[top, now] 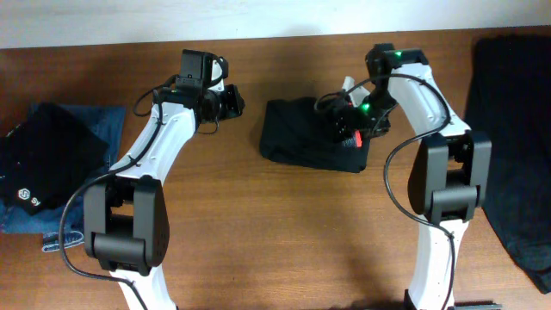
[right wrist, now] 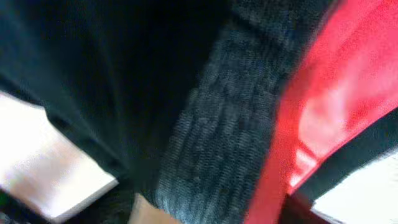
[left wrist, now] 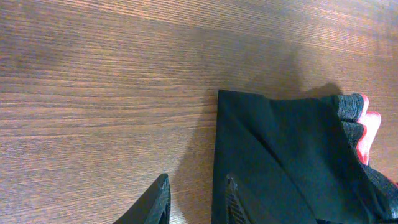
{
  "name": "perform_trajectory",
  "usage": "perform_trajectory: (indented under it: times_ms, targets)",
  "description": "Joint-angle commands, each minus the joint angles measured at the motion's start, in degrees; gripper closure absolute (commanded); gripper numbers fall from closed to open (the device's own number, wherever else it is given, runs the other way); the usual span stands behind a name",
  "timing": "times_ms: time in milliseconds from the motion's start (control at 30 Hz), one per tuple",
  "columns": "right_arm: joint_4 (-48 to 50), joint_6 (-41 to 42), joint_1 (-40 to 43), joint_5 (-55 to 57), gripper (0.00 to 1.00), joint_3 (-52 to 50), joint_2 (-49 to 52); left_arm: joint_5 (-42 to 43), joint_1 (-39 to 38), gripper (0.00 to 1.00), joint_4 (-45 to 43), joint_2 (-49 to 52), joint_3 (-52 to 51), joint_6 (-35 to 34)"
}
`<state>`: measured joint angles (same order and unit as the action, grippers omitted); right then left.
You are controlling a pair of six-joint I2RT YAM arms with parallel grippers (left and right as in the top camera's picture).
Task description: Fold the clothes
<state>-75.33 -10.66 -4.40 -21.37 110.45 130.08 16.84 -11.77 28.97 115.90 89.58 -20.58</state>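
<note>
Since fabric fills most of the right wrist view, the jaw state of the right gripper can't be told: no finger is distinguishable, only blurred grey waistband and a red stripe right against the lens. Overhead shows it down on the right end of the black trousers, touching them. Left gripper: jaws spread, nothing between them. Both fingers are raised well over the table at the bundle's left edge, one tip over bare wood, the other over the cloth edge, not touching it.

Trousers lie mid-table as a compact folded bundle between the two arms, waistband end toward the right arm. Blue jeans lie at the far left edge with a black garment on top; a dark cloth covers the far right side. Both are well apart from the bundle.

Risks, judged: if the right gripper lifts or drags with only the waistband layer, the fold opens and the bundle skews. Left jaws closing here would stay above both cloth and wood and miss. Soft fabric, layers slip. Both arms pulling opposite ways would stretch the bundle out flat.

Writing: small white logo on the black garment at left, too small to read. Nothing legible on the waistband.
</note>
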Motion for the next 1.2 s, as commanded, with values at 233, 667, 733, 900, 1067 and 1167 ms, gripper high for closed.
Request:
perform_trajectory:
  times_ms: [233,667,733,900,1067,1167]
  targets:
    - [-13.4,0.2,-1.2,-1.1,0.95,5.3,-4.3,-0.7,0.1,0.71,0.0,0.2,0.4,1.1]
    - [-22.0,-0.2,-3.3,-4.0,0.73,4.5,-6.5,-2.3,0.1,0.71,0.0,0.2,0.4,1.1]
    - [-22.0,-1.7,-4.2,-3.9,0.73,4.5,-6.5,-2.3,0.1,0.71,0.1,0.2,0.4,1.1]
    - [-20.4,-2.4,-4.5,1.3,0.65,4.5,-6.5,-1.0,-0.5,0.70,0.7,0.2,0.4,1.7]
    - [-18.6,-2.5,-3.0,9.5,0.57,4.5,-6.5,1.2,-2.5,0.61,0.9,0.2,0.4,7.0]
    - [-18.4,-3.1,-2.6,12.8,0.33,4.2,-6.5,1.7,-3.5,0.59,1.3,0.4,0.4,7.0]
